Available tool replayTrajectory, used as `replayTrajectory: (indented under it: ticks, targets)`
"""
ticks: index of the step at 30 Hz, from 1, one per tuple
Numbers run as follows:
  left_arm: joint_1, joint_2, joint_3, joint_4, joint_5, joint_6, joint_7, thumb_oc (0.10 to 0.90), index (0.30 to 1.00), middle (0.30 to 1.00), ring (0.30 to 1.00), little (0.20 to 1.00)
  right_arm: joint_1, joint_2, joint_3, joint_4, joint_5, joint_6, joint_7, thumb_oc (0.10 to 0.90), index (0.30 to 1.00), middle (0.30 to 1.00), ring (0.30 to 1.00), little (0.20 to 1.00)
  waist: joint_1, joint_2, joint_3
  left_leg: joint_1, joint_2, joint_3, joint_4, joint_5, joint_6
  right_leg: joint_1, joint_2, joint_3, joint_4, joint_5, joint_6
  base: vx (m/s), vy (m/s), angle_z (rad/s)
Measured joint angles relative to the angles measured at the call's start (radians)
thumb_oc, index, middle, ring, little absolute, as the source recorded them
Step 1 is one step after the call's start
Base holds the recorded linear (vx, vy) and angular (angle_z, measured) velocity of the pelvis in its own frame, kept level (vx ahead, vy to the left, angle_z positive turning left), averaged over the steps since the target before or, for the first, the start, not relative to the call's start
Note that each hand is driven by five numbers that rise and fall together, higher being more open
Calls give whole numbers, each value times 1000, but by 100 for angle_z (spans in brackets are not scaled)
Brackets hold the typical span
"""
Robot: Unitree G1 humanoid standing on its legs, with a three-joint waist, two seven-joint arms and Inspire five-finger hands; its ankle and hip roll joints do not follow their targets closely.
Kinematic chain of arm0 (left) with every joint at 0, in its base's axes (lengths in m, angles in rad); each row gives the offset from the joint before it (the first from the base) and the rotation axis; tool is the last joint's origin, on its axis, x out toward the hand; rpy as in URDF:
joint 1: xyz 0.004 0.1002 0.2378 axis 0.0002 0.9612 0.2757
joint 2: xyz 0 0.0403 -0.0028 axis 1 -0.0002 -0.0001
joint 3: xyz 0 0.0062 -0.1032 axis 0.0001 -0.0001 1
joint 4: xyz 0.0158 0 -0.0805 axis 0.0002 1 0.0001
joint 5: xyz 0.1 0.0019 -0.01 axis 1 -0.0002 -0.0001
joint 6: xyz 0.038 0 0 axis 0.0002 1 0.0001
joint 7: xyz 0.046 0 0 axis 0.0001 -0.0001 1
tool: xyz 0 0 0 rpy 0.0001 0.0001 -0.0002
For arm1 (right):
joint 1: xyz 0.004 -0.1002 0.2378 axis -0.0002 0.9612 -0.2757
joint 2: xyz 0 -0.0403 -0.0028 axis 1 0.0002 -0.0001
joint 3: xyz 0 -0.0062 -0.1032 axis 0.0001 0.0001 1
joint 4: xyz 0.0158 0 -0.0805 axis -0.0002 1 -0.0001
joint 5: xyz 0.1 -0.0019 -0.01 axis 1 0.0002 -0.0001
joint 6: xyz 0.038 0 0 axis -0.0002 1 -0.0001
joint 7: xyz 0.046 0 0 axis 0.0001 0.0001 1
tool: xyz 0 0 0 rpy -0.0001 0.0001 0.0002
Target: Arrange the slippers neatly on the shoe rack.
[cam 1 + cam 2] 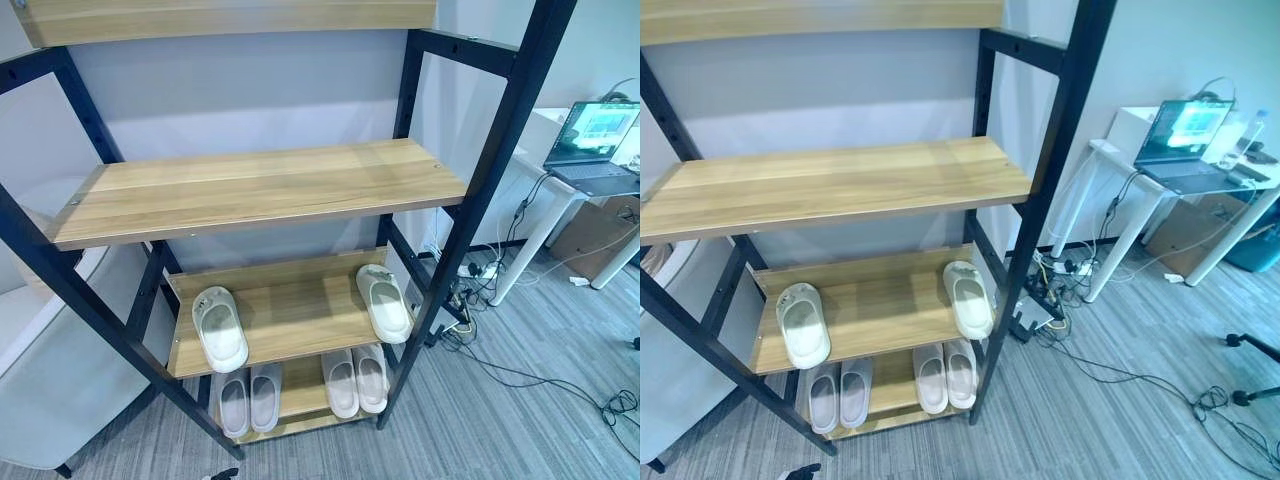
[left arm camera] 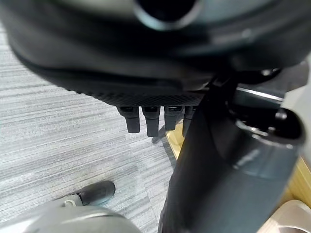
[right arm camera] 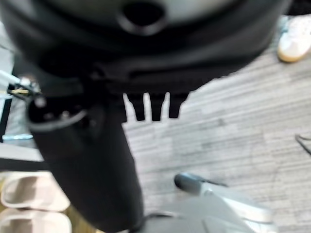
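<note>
The shoe rack (image 1: 260, 190) has wooden shelves in a black frame. On its second-lowest shelf (image 1: 285, 310) lie two pale slippers far apart, one at the left end (image 1: 220, 328) and one at the right end (image 1: 385, 302), both pointing the same way. The bottom shelf holds a left pair (image 1: 248, 400) and a right pair (image 1: 356, 381), each side by side. My left hand (image 2: 146, 116) hangs over the grey carpet beside the rack's lowest board, fingers straight, holding nothing. My right hand (image 3: 150, 108) also hangs with straight fingers, empty, with the bottom pair of slippers (image 3: 29, 191) beside it.
A white desk (image 1: 545, 190) with an open laptop (image 1: 598, 135) stands to the right of the rack, with cables (image 1: 520, 372) trailing over the carpet. A white chair-like shape (image 1: 40, 370) sits left of the rack. A person's white shoe (image 3: 294, 41) rests on the floor.
</note>
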Motion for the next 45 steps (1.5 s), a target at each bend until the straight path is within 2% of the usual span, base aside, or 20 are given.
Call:
replayTrajectory:
  ticks: [4, 7, 10, 13, 15, 17, 18, 21, 28, 30, 33, 37, 40, 42, 45]
  targets:
    - [28, 25, -77, -78, -18, -2, -10, 800, 900, 900, 900, 900, 3, -1, 1, 0, 0, 0, 0, 800, 900, 900, 900, 900, -2, 4, -1, -14, -4, 0, 1, 1, 2, -12, -8, 0, 0, 2, 2, -32, 3, 1]
    - [54, 37, -100, -149, -18, -3, -12, 800, 900, 900, 900, 900, 1, -4, 0, -3, -2, 0, 0, 800, 900, 900, 900, 900, -1, 7, 2, -14, -11, -2, 1, 5, 4, -13, -11, -1, 0, 7, -2, 0, 0, 0]
    - [163, 85, -155, -407, -44, -13, -62, 800, 900, 900, 900, 900, 11, -39, 23, -57, -44, -2, 2, 800, 900, 900, 900, 900, -2, 27, 22, -14, -15, -3, 1, 5, 4, -11, -15, -3, 0, 7, 1, 0, 0, 0]
    - [204, 102, -162, -524, -111, -7, -129, 800, 900, 900, 900, 900, 4, -76, 31, -82, -70, 3, 4, 800, 900, 900, 900, 900, 1, 57, 40, -15, -18, -6, 1, 5, 6, -6, -22, -7, 0, 8, 6, -18, 7, 5]
    - [255, 126, -184, -663, -158, 0, -181, 800, 900, 900, 900, 900, 1, -93, 30, -88, -81, 9, 10, 800, 900, 900, 900, 900, -4, 70, 53, -17, -18, -10, 0, 5, 7, -5, -24, -12, 0, 6, 10, -16, 1, 7]
    - [348, 184, -196, -887, -209, 21, -234, 800, 900, 900, 900, 900, -2, -105, 29, -114, -86, 21, 22, 800, 900, 900, 900, 900, 0, 87, 59, -20, -16, -15, -4, 5, 7, -5, -24, -17, -1, 1, 17, -12, -4, 7]
    - [393, 226, -197, -1013, -233, 19, -264, 800, 900, 900, 900, 900, 4, -111, 28, -119, -88, 21, 21, 800, 900, 900, 900, 900, -1, 94, 64, -22, -16, -18, -4, 5, 7, -4, -23, -19, 0, 0, 19, 3, -4, 5]
    - [435, 257, -186, -1105, -277, 25, -309, 800, 900, 900, 900, 900, 5, -121, 27, -117, -97, 30, 21, 800, 900, 900, 900, 900, 4, 110, 62, -28, -16, -31, -4, 5, 7, -4, -24, -31, 0, -2, 21, 1, -14, 11]
    - [548, 431, -93, -1398, -454, 68, -373, 800, 900, 900, 900, 900, 12, -123, 26, -110, -134, 29, 16, 800, 900, 900, 900, 900, 17, 102, 68, -30, -16, -57, 1, 13, 6, 2, -25, -56, 0, 1, 18, -9, -22, 11]
    - [537, 489, -64, -1469, -509, 68, -387, 800, 900, 900, 900, 900, 15, -123, 27, -108, -145, 29, 13, 800, 900, 900, 900, 900, 32, 102, 68, -32, -16, -65, 1, 18, 4, 4, -26, -66, 0, -1, 20, 8, -43, 15]
    - [480, 492, -58, -1501, -539, 57, -384, 800, 900, 900, 900, 900, 9, -121, 29, -90, -153, 28, 9, 800, 900, 900, 900, 900, 31, 102, 68, -41, -16, -84, 1, 24, 1, 8, -25, -79, 0, -6, 27, 18, -59, 14]
    - [377, 439, -88, -1500, -505, 50, -354, 800, 900, 900, 900, 900, 3, -113, 30, -78, -153, 29, 1, 800, 900, 900, 900, 900, 29, 98, 68, -50, -15, -94, 0, 27, -2, 7, -22, -89, 0, -8, 24, 20, -45, 9]
    - [243, 343, -128, -1498, -372, 8, -270, 800, 900, 900, 900, 900, 5, -105, 30, -83, -153, 28, -1, 800, 900, 900, 900, 900, 21, 87, 68, -51, -16, -96, 1, 33, -3, 4, -20, -92, 0, -7, 22, 12, -53, 2]
    - [218, 335, -131, -1499, -338, -23, -251, 800, 900, 900, 900, 900, 4, -101, 30, -84, -152, 27, -1, 800, 900, 900, 900, 900, 3, 83, 69, -52, -16, -96, 1, 34, -3, 4, -20, -91, 0, -7, 22, 25, -32, -1]
    - [116, 329, -161, -1478, -261, -27, -188, 800, 900, 900, 900, 900, 7, -97, 29, -83, -146, 26, -3, 800, 900, 900, 900, 900, -11, 82, 69, -49, -16, -93, 1, 34, -3, 2, -21, -87, 0, -4, 19, 13, -8, -2]
